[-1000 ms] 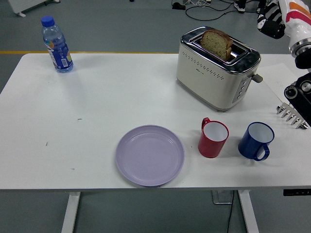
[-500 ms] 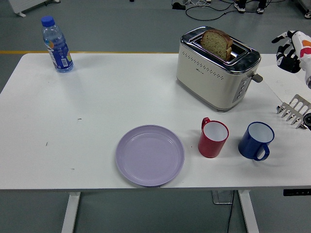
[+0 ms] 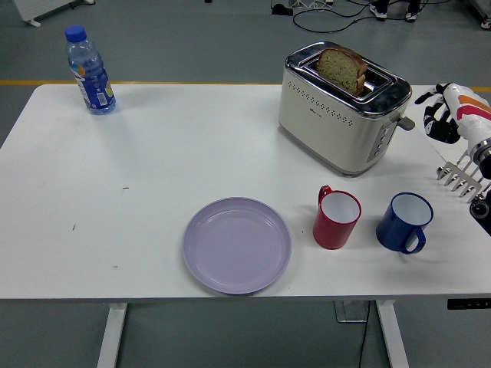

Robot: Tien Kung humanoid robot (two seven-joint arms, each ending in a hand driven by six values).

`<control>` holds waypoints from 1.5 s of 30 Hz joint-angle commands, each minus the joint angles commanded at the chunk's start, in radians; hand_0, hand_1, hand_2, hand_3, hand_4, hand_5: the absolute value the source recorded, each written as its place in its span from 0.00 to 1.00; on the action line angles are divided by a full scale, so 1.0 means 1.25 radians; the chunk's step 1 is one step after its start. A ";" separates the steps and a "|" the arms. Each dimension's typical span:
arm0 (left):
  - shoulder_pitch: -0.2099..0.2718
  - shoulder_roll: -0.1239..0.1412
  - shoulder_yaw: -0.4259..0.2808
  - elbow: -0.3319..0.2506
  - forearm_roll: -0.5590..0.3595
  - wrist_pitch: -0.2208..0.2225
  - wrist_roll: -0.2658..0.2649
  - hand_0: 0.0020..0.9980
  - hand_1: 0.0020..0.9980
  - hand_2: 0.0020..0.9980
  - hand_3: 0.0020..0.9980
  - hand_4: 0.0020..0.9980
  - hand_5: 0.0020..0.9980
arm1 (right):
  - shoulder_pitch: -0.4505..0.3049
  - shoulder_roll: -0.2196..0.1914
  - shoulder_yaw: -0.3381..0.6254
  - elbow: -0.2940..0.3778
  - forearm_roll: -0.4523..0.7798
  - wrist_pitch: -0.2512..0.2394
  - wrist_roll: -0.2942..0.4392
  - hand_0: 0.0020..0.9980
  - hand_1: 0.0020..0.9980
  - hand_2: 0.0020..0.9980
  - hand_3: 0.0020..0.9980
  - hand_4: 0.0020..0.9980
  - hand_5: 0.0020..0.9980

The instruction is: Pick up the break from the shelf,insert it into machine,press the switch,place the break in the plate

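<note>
- Nearest the table's front edge, a round lilac plastic plate [image 3: 236, 244] lies empty on the white table [image 3: 153, 169], in front of and to the left of the cream and chrome two-slot toaster [image 3: 341, 109].
- A red enamel mug with a white inside [image 3: 336, 218] stands upright in front of the toaster, just right of the plate.
- A dark blue enamel mug with a white inside [image 3: 404, 222] stands upright just beside the red mug, on its right, the two apart.
- A small metal toast rack [image 3: 462, 177] sits to the right of the toaster, near the table's right edge.
- The right hand [image 3: 441, 115], black-fingered with a white and orange wrist, hovers right of the toaster beside its side lever; its fingers look loosely curled and hold nothing.
- A slice of brown bread [image 3: 341, 69] stands upright in the toaster's slot, its top half showing.
- A clear plastic water bottle with a blue cap and blue label [image 3: 90, 70] stands far left of the toaster, at the table's far corner.
</note>
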 joint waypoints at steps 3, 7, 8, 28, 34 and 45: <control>0.001 0.000 0.000 0.000 0.000 0.000 0.000 0.63 0.48 0.47 0.51 0.27 0.81 | -0.004 0.002 0.001 -0.008 -0.002 0.004 -0.003 0.24 0.24 0.35 0.59 0.38 0.00; 0.002 0.000 -0.003 0.000 0.006 -0.001 0.002 0.63 0.48 0.47 0.51 0.27 0.81 | -0.006 0.006 0.000 -0.017 -0.005 0.007 -0.006 0.24 0.24 0.35 0.59 0.38 0.00; 0.002 0.000 -0.003 0.000 0.007 -0.001 0.003 0.63 0.48 0.47 0.51 0.27 0.81 | -0.006 0.007 0.000 -0.019 -0.005 0.007 -0.007 0.24 0.24 0.35 0.59 0.38 0.00; 0.004 0.000 0.000 0.000 0.004 -0.002 0.002 0.63 0.48 0.47 0.51 0.27 0.81 | 0.001 0.050 -0.004 -0.062 -0.022 0.003 -0.023 0.24 0.23 0.34 0.58 0.37 0.00; 0.002 0.000 0.002 0.000 -0.002 -0.001 0.000 0.63 0.48 0.47 0.51 0.27 0.81 | 0.002 0.055 -0.005 -0.075 -0.025 0.001 -0.028 0.24 0.23 0.34 0.59 0.36 0.00; 0.002 0.000 0.004 0.000 -0.003 -0.002 0.001 0.63 0.48 0.47 0.51 0.27 0.82 | 0.004 0.073 -0.007 -0.090 -0.032 -0.001 -0.035 0.23 0.23 0.34 0.58 0.36 0.00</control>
